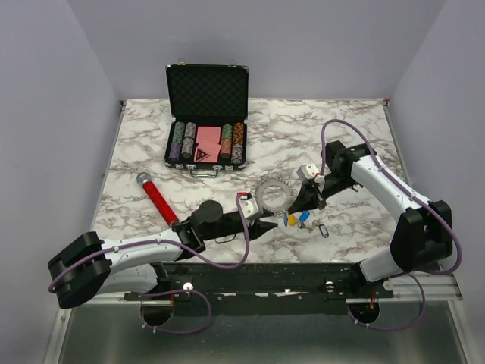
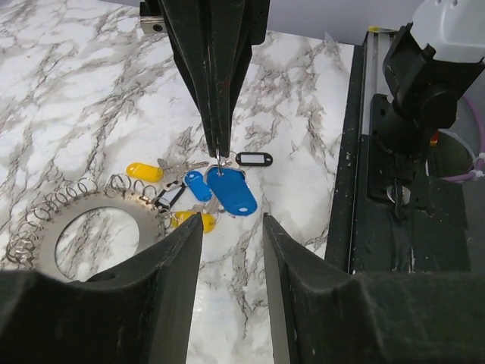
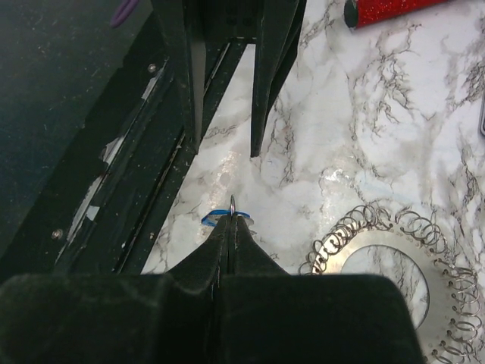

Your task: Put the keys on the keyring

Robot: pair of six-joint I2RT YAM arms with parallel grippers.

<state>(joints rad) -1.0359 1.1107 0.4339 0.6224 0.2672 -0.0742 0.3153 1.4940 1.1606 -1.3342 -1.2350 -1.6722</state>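
Observation:
The keyring, a flat silvery ring fringed with small wire loops, lies on the marble table; it also shows in the left wrist view and the right wrist view. Just right of it lies a cluster of keys: a large blue tag, a small blue one, yellow ones, a black one. My right gripper is shut on the small metal ring of the large blue key. My left gripper is open and empty, just left of the keys, pointing at them.
An open black poker chip case stands at the back. A red glittery cylinder with a grey end lies at the left. A black rail runs along the table's near edge, close to the keys.

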